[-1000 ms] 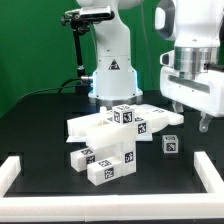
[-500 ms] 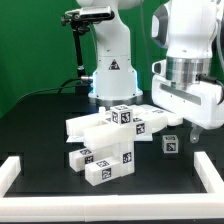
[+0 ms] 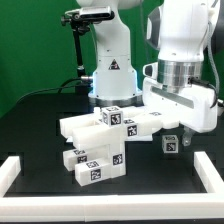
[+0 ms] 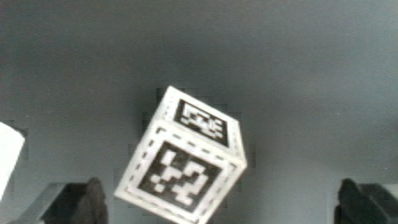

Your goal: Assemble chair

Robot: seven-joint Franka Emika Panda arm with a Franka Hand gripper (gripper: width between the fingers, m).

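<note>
Showing glossy white rounded arm (image 3: 180, 35) shells with grey ribbed wrist ring, white blocky hand housing, dark fingers (image 4: 79, 203); white base (image 3: 110, 75) bearing black triangular warning sticker, glowing blue underneath.

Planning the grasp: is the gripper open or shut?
Open: in the wrist view the two fingertips stand far apart, with the small cube between them, untouched.

Green backdrop (image 3: 30, 45) hung behind scene, evenly lit. Black tabletop (image 3: 40, 105) lay matte and dark, faint sheen near middle. Low white border rails (image 3: 12, 172) framed front edge and both sides. Black stand with cables (image 3: 76, 45) stood at rear, toward exterior view's left.
</note>
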